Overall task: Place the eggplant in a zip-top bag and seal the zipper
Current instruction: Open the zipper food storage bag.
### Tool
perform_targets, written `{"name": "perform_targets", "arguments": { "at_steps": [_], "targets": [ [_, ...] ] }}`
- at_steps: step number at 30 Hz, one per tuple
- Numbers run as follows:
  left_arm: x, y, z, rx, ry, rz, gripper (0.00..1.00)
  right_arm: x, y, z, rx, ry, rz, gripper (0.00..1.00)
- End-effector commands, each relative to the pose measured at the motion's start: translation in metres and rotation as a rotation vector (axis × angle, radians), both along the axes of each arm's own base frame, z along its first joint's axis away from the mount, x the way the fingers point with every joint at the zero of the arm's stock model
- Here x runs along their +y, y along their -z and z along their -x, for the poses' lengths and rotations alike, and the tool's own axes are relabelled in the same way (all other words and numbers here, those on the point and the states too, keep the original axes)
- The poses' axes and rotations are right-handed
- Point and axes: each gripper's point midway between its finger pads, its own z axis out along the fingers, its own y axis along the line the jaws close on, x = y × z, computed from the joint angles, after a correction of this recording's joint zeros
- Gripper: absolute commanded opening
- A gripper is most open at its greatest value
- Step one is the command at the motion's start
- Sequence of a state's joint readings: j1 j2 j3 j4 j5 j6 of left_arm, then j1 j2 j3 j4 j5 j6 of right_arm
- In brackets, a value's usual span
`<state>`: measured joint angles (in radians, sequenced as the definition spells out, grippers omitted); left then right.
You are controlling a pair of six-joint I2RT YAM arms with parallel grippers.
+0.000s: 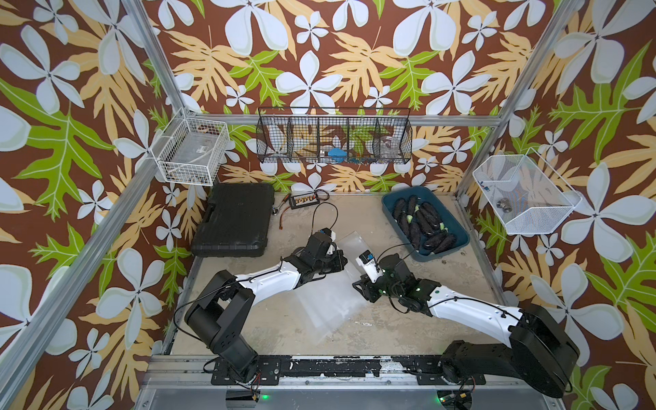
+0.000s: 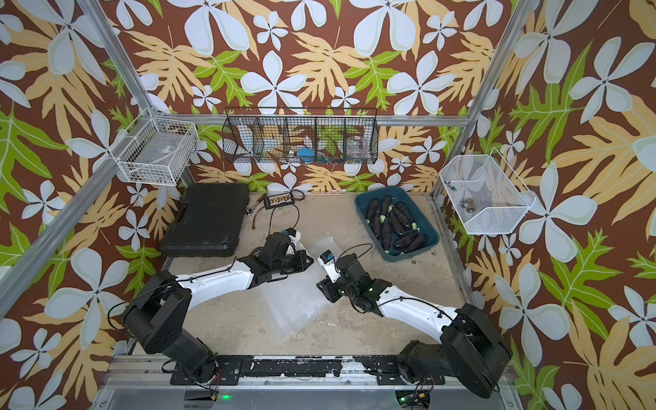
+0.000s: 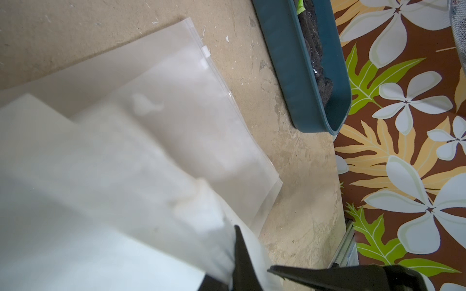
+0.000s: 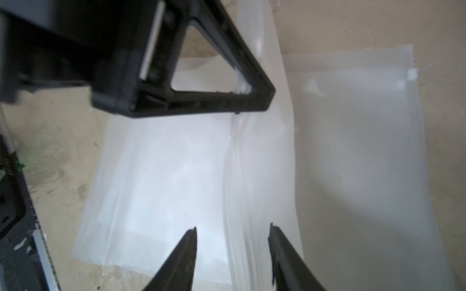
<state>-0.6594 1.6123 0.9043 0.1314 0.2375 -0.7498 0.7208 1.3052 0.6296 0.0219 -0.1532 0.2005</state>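
Eggplants (image 1: 422,223) in tub (image 1: 448,254) back right, case (image 1: 234,220) back left, bags (image 1: 319,301) on table (image 1: 443,284) centre.

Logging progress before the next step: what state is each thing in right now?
left claw: shut on one zip-top bag, edge raised.
right claw: open, empty.
spare bags: flat on the table.
eggplants: in the blue tub, none bagged.
black case: shut.

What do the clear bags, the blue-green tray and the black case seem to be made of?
The clear bags: thin frosted plastic film, probably; the table shows through and they bend. Tray: smooth teal plastic, likely moulded, with a soft sheen. Case: black hard plastic, matt, with moulded edges.
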Motion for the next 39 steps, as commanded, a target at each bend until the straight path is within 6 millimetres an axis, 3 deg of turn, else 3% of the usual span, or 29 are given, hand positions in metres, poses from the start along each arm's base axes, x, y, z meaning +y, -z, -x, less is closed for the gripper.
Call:
{"name": "perform_targets", "arguments": {
  "at_steps": [1,12,20,29,34,39],
  "targets": [
    [0.001,-0.001,-0.001,-0.013,0.007,-0.02,0.0,-0.014,0.006,-0.007,-0.023,0.065,0.072,0.49],
    [0.0,-0.001,0.0,-0.014,0.01,-0.023,0.0,-0.019,0.0,-0.014,-0.049,0.117,0.068,0.47],
    [-0.001,0.002,0.001,-0.01,0.01,-0.028,0.0,-0.012,-0.014,-0.017,-0.068,0.105,0.03,0.47],
    [-0.001,-0.002,0.001,-0.009,0.007,-0.017,0.0,-0.021,0.017,-0.018,-0.034,0.134,0.113,0.48],
    [-0.003,-0.003,0.003,-0.01,0.013,-0.016,0.0,-0.023,0.016,-0.031,-0.077,0.193,0.142,0.48],
    [-0.007,0.0,0.008,0.002,0.024,-0.02,0.0,-0.011,0.001,-0.047,-0.151,0.233,0.132,0.51]
  ]
}}
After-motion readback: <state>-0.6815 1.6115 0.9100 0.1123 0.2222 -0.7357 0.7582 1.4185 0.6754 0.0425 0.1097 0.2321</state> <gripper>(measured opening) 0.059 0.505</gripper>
